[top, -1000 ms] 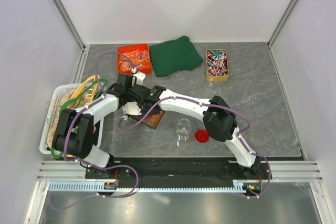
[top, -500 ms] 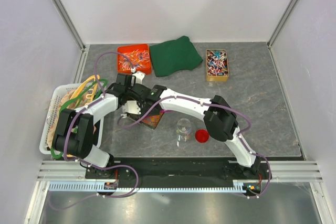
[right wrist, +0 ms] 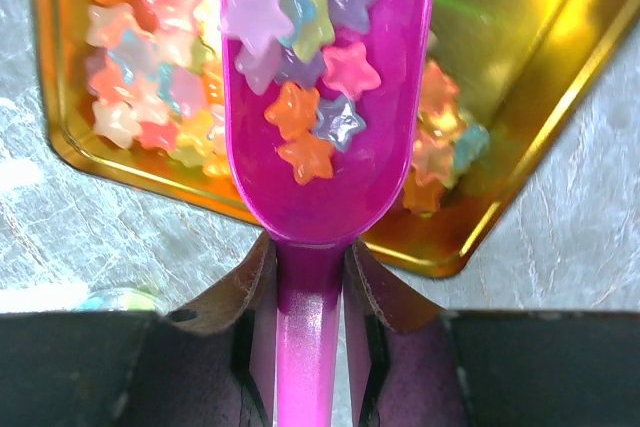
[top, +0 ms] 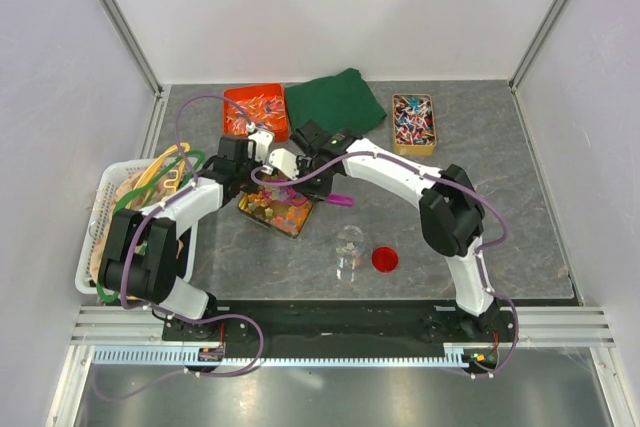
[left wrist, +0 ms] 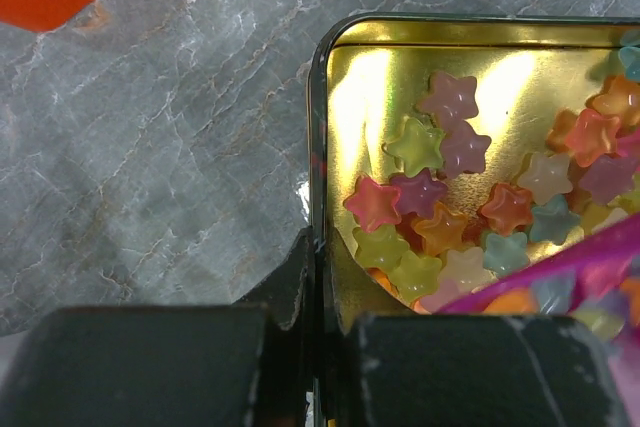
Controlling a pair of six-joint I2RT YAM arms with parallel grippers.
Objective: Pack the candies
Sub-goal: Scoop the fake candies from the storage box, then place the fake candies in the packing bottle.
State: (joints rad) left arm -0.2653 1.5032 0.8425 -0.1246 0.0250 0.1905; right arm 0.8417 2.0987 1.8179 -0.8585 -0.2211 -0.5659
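Above gold tin (right wrist: 530, 57), scoop (right wrist: 385, 182) of candies (right wrist: 292, 107)

There are two robot arms, a left arm (top: 190, 202) and a right arm (top: 400, 172). There is one gold tin (left wrist: 370, 77), one pink scoop (right wrist: 305, 327), one orange tray (top: 232, 95), one green cloth (top: 335, 105), one small box (top: 414, 150), one glass jar (top: 350, 245), one red lid (top: 384, 259) and one white basket (top: 95, 232). The star candies (left wrist: 415, 142) are too many to count.
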